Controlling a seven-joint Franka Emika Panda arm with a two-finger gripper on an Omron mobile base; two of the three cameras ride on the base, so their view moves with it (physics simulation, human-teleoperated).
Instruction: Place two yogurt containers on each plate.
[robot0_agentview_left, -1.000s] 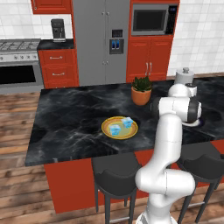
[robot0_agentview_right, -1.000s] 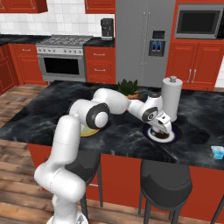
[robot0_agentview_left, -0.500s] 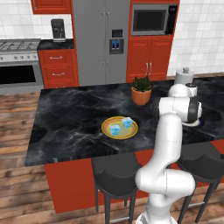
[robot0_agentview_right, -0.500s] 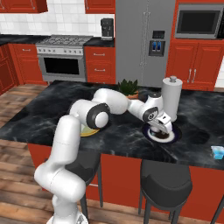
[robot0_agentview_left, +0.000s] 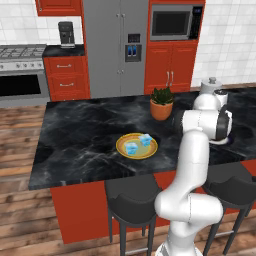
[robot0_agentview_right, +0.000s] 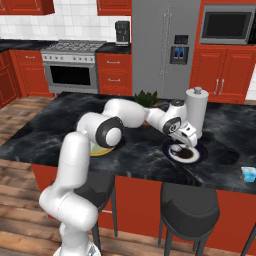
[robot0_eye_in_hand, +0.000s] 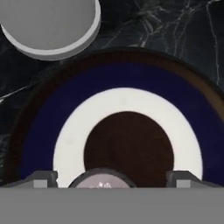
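The navy-rimmed plate (robot0_eye_in_hand: 39, 131) with its white ring lies right under my gripper (robot0_eye_in_hand: 111, 178), and the same plate (robot0_agentview_right: 199, 156) sits by the counter's near edge. My gripper (robot0_agentview_right: 182, 144) hangs low over it, open. Between the wide-apart fingertips (robot0_eye_in_hand: 42, 176) shows the whitish round top of a yogurt container (robot0_eye_in_hand: 103, 180), touching neither finger. The yellow-orange plate (robot0_agentview_left: 123, 141) holds two yogurt containers (robot0_agentview_left: 131, 148), (robot0_agentview_left: 145, 140). A further yogurt container (robot0_agentview_right: 248, 173) stands at the counter's right end.
A paper towel holder (robot0_agentview_right: 196, 112) stands just behind the navy plate; its grey round base (robot0_eye_in_hand: 48, 22) is close to the plate's rim. A terracotta plant pot (robot0_agentview_left: 161, 106) is behind the yellow plate. Black stools (robot0_agentview_right: 189, 212) line the counter's front.
The hand has risen very slightly from the navy plate. Nothing else has moved.
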